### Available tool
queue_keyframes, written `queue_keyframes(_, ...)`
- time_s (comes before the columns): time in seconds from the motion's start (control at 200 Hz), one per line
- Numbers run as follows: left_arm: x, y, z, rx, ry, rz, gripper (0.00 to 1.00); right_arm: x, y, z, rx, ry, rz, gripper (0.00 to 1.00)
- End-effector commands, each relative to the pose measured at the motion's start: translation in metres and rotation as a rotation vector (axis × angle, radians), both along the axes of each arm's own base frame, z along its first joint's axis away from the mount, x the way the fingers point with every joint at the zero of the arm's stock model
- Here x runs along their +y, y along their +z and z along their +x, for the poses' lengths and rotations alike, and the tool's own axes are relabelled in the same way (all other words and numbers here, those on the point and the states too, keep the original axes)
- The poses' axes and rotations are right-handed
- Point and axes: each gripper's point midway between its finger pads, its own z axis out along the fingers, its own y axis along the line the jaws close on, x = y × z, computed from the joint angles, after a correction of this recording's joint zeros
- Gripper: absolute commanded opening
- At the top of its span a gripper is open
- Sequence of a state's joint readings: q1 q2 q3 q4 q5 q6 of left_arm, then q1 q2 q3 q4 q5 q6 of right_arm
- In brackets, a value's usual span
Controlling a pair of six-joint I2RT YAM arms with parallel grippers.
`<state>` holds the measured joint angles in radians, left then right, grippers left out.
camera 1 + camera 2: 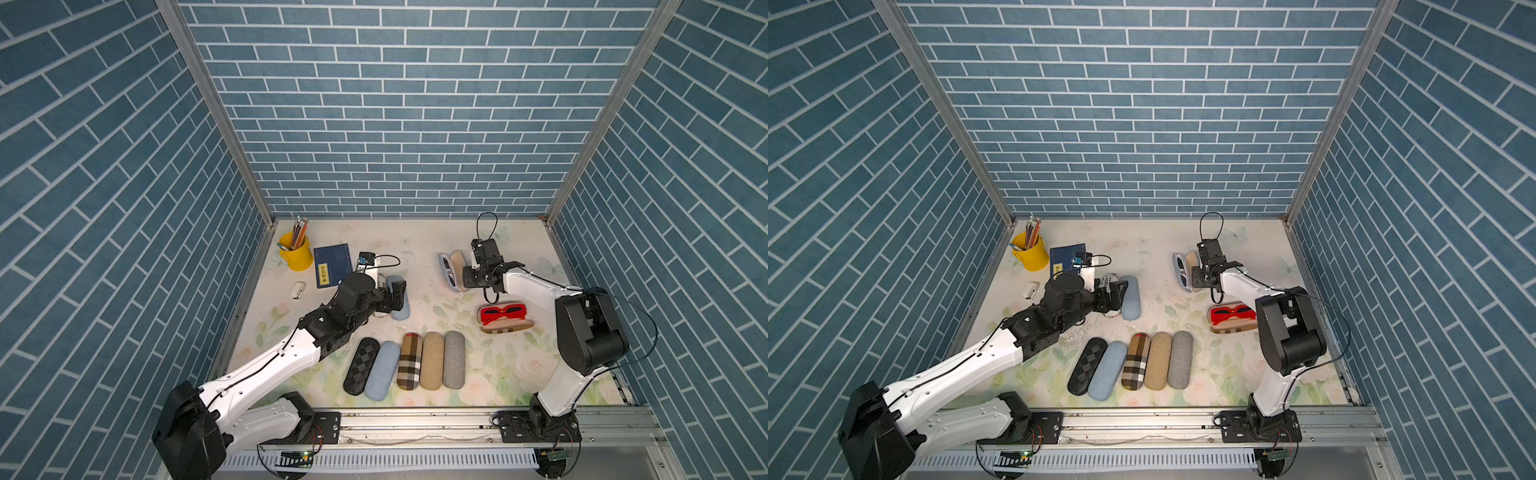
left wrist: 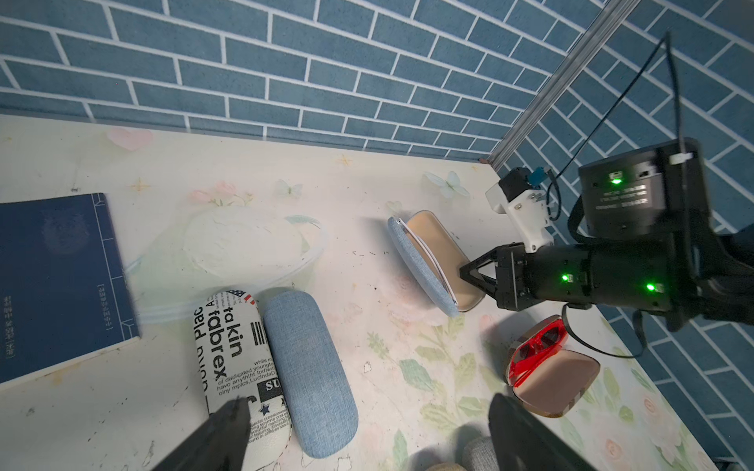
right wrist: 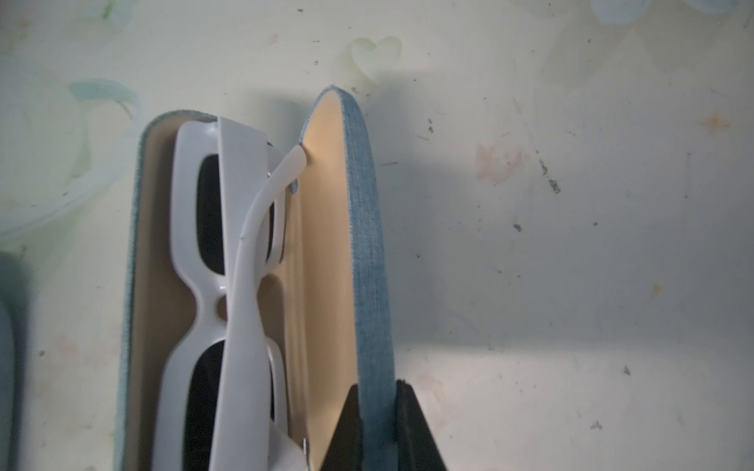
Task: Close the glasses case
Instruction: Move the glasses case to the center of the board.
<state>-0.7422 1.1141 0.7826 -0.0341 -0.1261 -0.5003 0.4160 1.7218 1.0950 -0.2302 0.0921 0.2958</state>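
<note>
Case: light-blue fabric glasses case (image 1: 451, 270), open, 1 o'clock on floral table (image 1: 419, 245).
Right gripper (image 3: 377, 391): pinched its lid rim.
Left gripper (image 2: 367, 403): gaped wide, empty.
Risk: raised temple of white plastic sunglasses (image 3: 240, 310) could jam lid, slipping pinch.

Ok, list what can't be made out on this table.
- Right wrist view: the near end of the blue case and white sunglasses is cut off by the frame edge.
- Both top views: the newsprint case is mostly hidden behind the left arm.
- A top view: the small white object is too small to identify.
- Left wrist view: the notebook label is too blurred to read.
</note>
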Motion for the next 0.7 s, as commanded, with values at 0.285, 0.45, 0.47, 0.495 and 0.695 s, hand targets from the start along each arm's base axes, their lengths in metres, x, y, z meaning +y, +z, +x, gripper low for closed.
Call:
queue_keyframes(0.285, -0.013, -0.033, 0.0, 0.073, -0.01, -0.058, 0.97, 0.026, 0.011, -0.048, -0.029, -0.04, 0.05, 0.15)
queue_keyframes(0.45, -0.018, -0.043, 0.0, 0.098, -0.01, -0.071, 0.97, 0.032, 0.015, -0.068, -0.044, -0.058, 0.089, 0.15)
queue_keyframes(0.47, -0.02, -0.044, 0.0, 0.101, -0.011, -0.073, 0.97, 0.033, 0.016, -0.069, -0.045, -0.059, 0.091, 0.15)
queue_keyframes(0.495, -0.021, -0.047, -0.001, 0.107, -0.014, -0.072, 0.97, 0.034, 0.016, -0.072, -0.046, -0.062, 0.092, 0.15)
queue_keyframes(0.695, -0.044, -0.068, -0.003, 0.178, -0.06, -0.113, 0.97, 0.044, 0.013, -0.082, -0.049, -0.081, 0.111, 0.17)
